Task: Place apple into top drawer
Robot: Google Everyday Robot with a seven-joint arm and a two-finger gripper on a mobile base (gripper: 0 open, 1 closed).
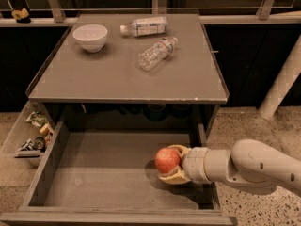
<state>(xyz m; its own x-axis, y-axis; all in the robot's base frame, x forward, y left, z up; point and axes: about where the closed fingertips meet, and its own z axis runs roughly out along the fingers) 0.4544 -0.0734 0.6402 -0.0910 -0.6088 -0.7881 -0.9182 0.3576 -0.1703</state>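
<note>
Red-orange against grey: apple (167, 160) pinched top and bottom by the tan fingers (178, 149) of the gripper (170, 164), inside the open top drawer (103, 173), toward its right side and roughly midway between near and far. Cannot tell whether resting on the drawer floor or hanging just above it; judging by the shadow close beneath, very low either way.

Likely to roll if let go from any height: round, smooth, on a flat floor with only low walls. Could run left across the bare bottom or knock the right wall (202, 136); unlikely to escape, yet may bounce or bruise. Better lowered to contact before spreading the fingers.

Risk of dragging on release: pads wrapped well round the fruit, so could be carried along if opened too little and pulled back to the right, or nudged against the right wall. Worth opening wide, then lifting clear before retreating.

Risk of collision too: arm (254, 166) reaching in from the right across that wall, with the tabletop (117, 74) edge overhanging the far part of the drawer. Might strike that edge if raised while pushed too far in.

Nothing to fear from the white bowl (91, 36) or the two plastic bottles (157, 53), well apart on the tabletop, nor from the pale side bin (28, 142) of clutter at the left.
</note>
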